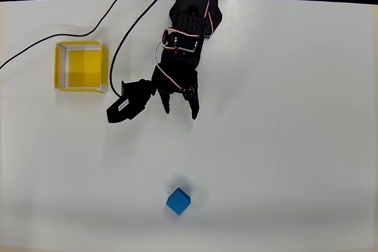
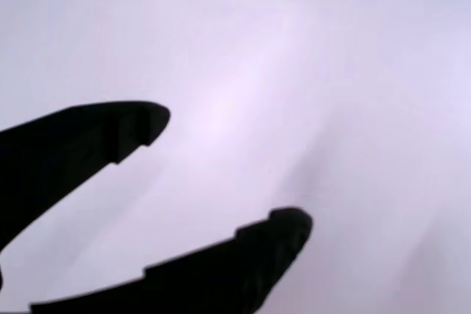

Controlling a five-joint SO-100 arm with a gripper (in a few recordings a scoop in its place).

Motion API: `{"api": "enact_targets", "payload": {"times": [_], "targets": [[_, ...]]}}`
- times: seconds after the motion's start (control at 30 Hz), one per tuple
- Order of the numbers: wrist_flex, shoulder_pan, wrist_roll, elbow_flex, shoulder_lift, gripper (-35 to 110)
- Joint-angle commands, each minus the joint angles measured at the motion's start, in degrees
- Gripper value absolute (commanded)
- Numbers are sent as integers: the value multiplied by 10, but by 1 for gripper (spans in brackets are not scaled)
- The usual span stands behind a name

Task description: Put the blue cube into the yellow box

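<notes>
White table (image 1: 295,116), overhead view. Black arm (image 1: 189,33) reaching from top edge; gripper (image 1: 181,110) empty, jaws spread apart, well above blue cube (image 1: 178,200). Yellow box (image 1: 81,66) upper left, sides square to table. Cube turned cornerwise, possibly diamond-on. Label on camera housing unreadable.

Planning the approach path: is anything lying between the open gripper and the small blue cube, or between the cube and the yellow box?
Nothing visible blocks either path. In the overhead view, bare white table separates the black two-finger gripper from the small matte blue cube, and the cube from the shallow open-topped yellow box.
</notes>
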Motion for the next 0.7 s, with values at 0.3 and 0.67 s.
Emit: {"api": "enact_targets", "payload": {"times": [0.3, 0.67], "targets": [[-210, 54, 15, -294, -297, 51], [-329, 40, 27, -447, -504, 58]]}}
